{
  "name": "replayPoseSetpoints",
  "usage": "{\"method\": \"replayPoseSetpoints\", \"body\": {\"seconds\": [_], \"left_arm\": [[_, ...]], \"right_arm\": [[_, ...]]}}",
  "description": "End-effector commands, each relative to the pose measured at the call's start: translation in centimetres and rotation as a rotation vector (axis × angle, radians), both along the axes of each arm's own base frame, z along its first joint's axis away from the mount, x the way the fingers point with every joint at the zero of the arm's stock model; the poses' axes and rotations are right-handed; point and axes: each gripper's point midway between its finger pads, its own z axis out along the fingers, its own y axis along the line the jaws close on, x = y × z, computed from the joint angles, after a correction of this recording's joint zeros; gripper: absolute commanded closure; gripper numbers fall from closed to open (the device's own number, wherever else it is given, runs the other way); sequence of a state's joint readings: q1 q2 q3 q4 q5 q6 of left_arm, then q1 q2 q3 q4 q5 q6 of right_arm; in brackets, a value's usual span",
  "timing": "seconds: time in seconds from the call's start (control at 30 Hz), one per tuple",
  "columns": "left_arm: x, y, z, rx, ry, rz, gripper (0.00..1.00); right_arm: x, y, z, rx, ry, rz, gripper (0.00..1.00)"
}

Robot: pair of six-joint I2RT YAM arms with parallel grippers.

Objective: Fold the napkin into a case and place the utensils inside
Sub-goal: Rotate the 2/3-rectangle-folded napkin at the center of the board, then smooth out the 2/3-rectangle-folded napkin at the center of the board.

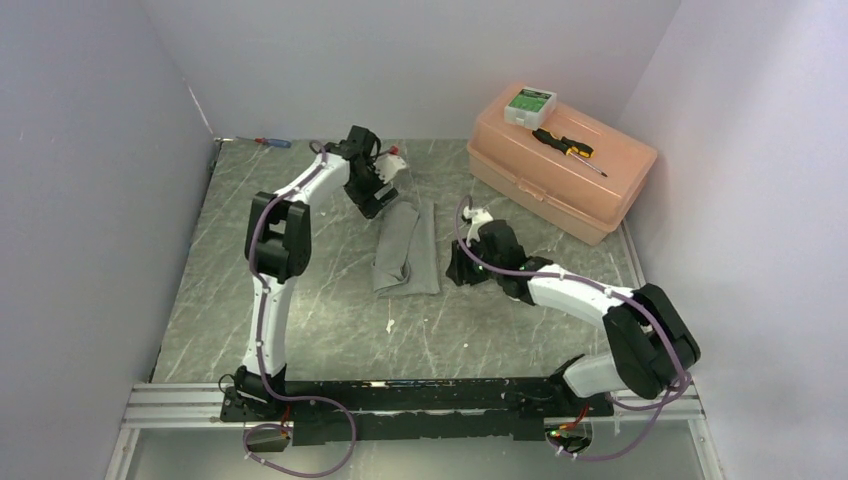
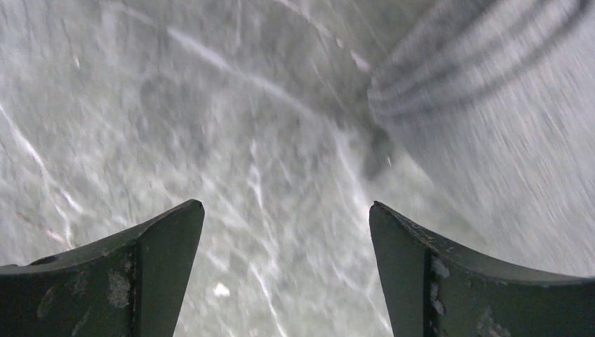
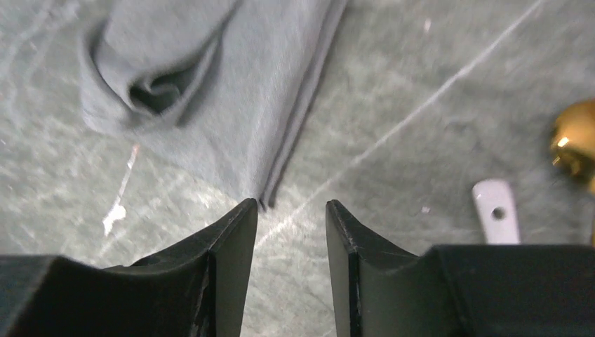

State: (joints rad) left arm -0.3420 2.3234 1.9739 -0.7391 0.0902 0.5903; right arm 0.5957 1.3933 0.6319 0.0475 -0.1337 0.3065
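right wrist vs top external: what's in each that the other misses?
Right wrist only: bowl of the gold spoon, handle of the white spoon, and the pocket opening in the napkin. Top external only: left gripper, peach toolbox with the black-and-yellow screwdriver on it, red-and-blue screwdriver at the far edge. Both: napkin, right gripper, marbled table.

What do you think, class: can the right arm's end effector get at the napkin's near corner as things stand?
Probably yes. The right end effector sits just short of the napkin corner, jaws apart and empty, nothing lying between. The white spoon and gold spoon lie off to its side.
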Motion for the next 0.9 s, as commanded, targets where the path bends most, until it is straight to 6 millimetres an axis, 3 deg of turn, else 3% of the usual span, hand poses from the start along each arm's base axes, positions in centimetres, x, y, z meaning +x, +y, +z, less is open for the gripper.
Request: {"method": "replayPoseSetpoints", "body": {"seconds": [0.0,0.13,0.23,0.37,0.43,0.57,0.87], "left_arm": [[-3.4,0.7,10.5,-0.118,-0.023,-0.017,0.06],[-10.2,-1.4,12.8,-0.227,0.095,-0.106,0.06],[-16.1,-4.1,12.3,-0.286,0.206,-0.198,0.06],[-20.9,-6.4,9.7,-0.298,0.272,-0.296,0.06],[-22.2,-7.2,8.4,-0.294,0.308,-0.33,0.06],[-22.0,-8.5,6.8,-0.297,0.311,-0.374,0.07],[-22.3,-9.8,3.8,-0.323,0.331,-0.444,0.1]], "right_arm": [[3.0,1.6,5.2,0.056,-0.114,0.001,0.59],[4.4,4.9,5.4,0.12,-0.09,0.069,0.81],[5.8,6.6,4.3,0.142,-0.058,0.1,0.93],[7.8,7.6,2.2,0.141,-0.013,0.115,0.95],[8.7,7.2,1.2,0.158,0.015,0.096,0.96],[9.2,6.0,-0.7,0.205,0.085,0.053,0.98],[7.8,5.7,-0.8,0.355,0.166,0.035,0.99]]}}
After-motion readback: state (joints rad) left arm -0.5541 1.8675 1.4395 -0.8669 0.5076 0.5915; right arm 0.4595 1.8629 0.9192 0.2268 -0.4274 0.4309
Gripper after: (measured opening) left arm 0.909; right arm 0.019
